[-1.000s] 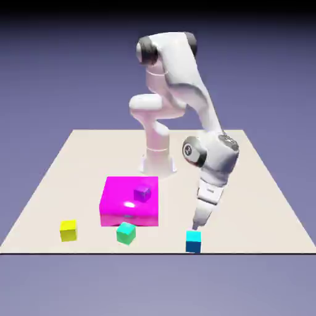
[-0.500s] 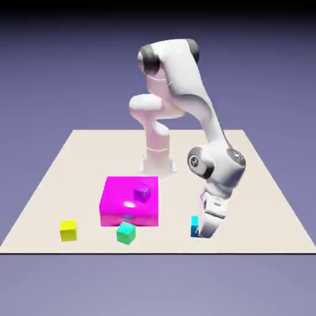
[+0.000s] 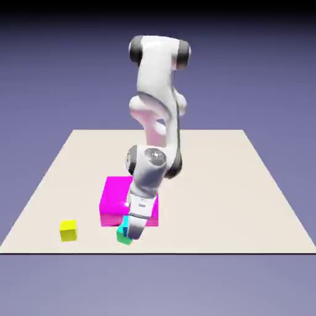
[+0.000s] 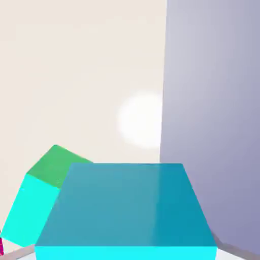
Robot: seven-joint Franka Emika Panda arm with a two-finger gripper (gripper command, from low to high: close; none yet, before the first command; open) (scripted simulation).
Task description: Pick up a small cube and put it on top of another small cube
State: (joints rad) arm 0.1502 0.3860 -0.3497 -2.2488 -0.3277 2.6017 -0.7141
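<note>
1. A beige table (image 3: 259,185) carries everything, set before a plain blue-violet backdrop; its surface also fills the upper left of the hand view.
2. A large magenta block (image 3: 114,200) lies on it left of centre in the exterior view.
3. A small yellow cube (image 3: 68,230) sits near the front edge, well apart from the block, toward the exterior view's left.
4. A small teal-green cube (image 3: 124,238) rests just in front of the magenta block, near the front edge.
5. The robot's white base stands at the far side, mostly hidden behind the arm.
</note>
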